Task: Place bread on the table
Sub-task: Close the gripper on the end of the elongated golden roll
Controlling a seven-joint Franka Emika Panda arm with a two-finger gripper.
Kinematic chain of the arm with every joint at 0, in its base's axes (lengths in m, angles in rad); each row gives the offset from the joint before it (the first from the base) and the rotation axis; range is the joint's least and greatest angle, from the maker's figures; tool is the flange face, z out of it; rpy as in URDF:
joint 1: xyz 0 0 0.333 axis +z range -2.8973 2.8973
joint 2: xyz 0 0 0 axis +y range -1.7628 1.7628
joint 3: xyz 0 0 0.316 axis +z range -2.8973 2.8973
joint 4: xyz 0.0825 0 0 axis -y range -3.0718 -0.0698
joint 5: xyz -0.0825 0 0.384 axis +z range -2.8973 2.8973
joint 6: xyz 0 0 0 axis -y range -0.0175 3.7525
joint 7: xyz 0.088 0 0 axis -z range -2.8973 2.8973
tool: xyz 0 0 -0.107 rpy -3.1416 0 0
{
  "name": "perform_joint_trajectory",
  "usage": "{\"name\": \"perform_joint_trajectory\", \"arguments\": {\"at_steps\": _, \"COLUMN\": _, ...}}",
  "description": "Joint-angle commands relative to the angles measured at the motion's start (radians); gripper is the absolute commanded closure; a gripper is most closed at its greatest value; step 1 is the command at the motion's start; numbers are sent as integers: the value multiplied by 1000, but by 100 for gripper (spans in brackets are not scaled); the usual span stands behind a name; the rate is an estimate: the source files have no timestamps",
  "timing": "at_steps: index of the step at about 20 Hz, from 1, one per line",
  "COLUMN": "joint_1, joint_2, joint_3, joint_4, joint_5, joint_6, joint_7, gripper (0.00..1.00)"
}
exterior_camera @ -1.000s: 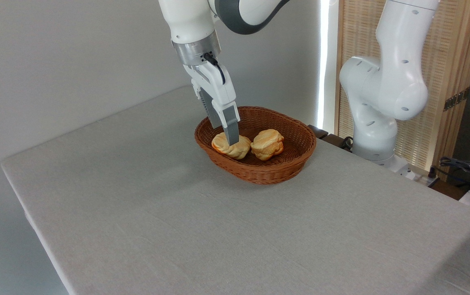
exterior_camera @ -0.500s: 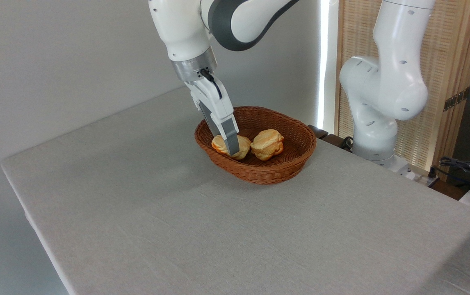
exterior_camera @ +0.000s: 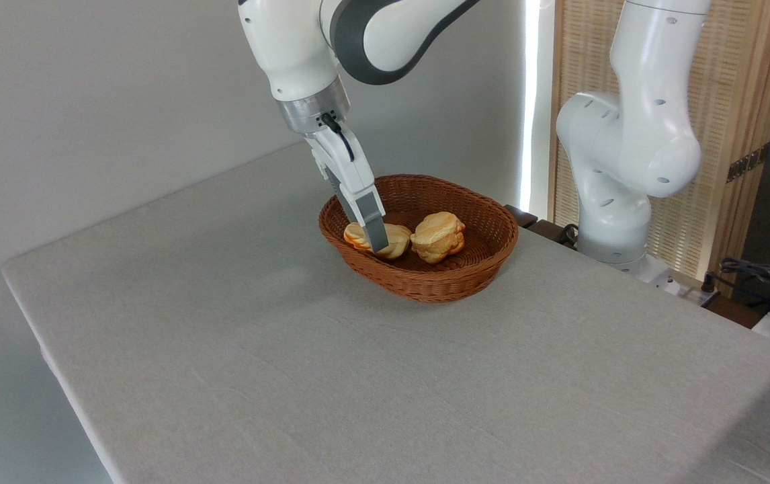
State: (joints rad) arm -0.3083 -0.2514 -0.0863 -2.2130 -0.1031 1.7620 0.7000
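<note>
Brown oval wicker basket (exterior_camera: 455,279) on the light grey table (exterior_camera: 237,349), toward the far side. Inside it, two baked items side by side: the bread (exterior_camera: 395,240), a golden-orange braided loaf with paler seams, at the left end near the rim, and a round pale bun (exterior_camera: 437,236) just to its right, touching or nearly so. Gripper (exterior_camera: 376,243) reaching steeply down into the basket's left end, tilted, with one grey finger (exterior_camera: 373,225) crossing in front of the loaf's middle. Other finger hidden behind the first, so cannot tell how far apart the jaws stand or whether the loaf is gripped. Loaf low in the basket, seemingly resting on its woven floor. White arm base (exterior_camera: 617,161) standing beyond the table's far right edge, before a slatted wooden screen (exterior_camera: 734,101).
</note>
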Motion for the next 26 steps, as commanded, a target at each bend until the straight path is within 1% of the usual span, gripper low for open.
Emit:
{"name": "perform_joint_trajectory", "arguments": {"at_steps": 1, "joint_1": -2, "joint_2": 1, "joint_3": 5, "joint_4": 3, "joint_5": -20, "joint_6": 34, "joint_7": 9, "gripper": 8}}
{"name": "perform_joint_trajectory", "arguments": {"at_steps": 2, "joint_1": 0, "joint_2": 1, "joint_3": 5, "joint_4": 4, "joint_5": -20, "joint_6": 39, "joint_7": 9, "gripper": 9}}
{"name": "perform_joint_trajectory", "arguments": {"at_steps": 3, "joint_1": 3, "joint_2": 1, "joint_3": 7, "joint_4": 6, "joint_5": -20, "joint_6": 40, "joint_7": 7, "gripper": 7}}
{"name": "perform_joint_trajectory", "arguments": {"at_steps": 5, "joint_1": 6, "joint_2": 1, "joint_3": 7, "joint_4": 6, "joint_5": -20, "joint_6": 50, "joint_7": 7, "gripper": 0}}
{"name": "perform_joint_trajectory", "arguments": {"at_steps": 9, "joint_1": 6, "joint_2": 4, "joint_3": 5, "joint_4": 4, "joint_5": -18, "joint_6": 62, "joint_7": 4, "gripper": 0}}
{"name": "perform_joint_trajectory", "arguments": {"at_steps": 10, "joint_1": 5, "joint_2": 7, "joint_3": 5, "joint_4": 4, "joint_5": -18, "joint_6": 60, "joint_7": 4, "gripper": 3}}
{"name": "perform_joint_trajectory", "arguments": {"at_steps": 11, "joint_1": 5, "joint_2": 7, "joint_3": 4, "joint_4": 4, "joint_5": -18, "joint_6": 60, "joint_7": 4, "gripper": 14}}
{"name": "perform_joint_trajectory", "arguments": {"at_steps": 14, "joint_1": 5, "joint_2": 7, "joint_3": 5, "joint_4": 6, "joint_5": -20, "joint_6": 60, "joint_7": 10, "gripper": 52}}
{"name": "perform_joint_trajectory", "arguments": {"at_steps": 15, "joint_1": 5, "joint_2": 7, "joint_3": 5, "joint_4": 6, "joint_5": -20, "joint_6": 62, "joint_7": 12, "gripper": 61}}
{"name": "perform_joint_trajectory", "arguments": {"at_steps": 16, "joint_1": 5, "joint_2": 7, "joint_3": 5, "joint_4": 6, "joint_5": -20, "joint_6": 60, "joint_7": 15, "gripper": 65}}
{"name": "perform_joint_trajectory", "arguments": {"at_steps": 26, "joint_1": 5, "joint_2": 0, "joint_3": 5, "joint_4": 19, "joint_5": -21, "joint_6": 50, "joint_7": 12, "gripper": 65}}
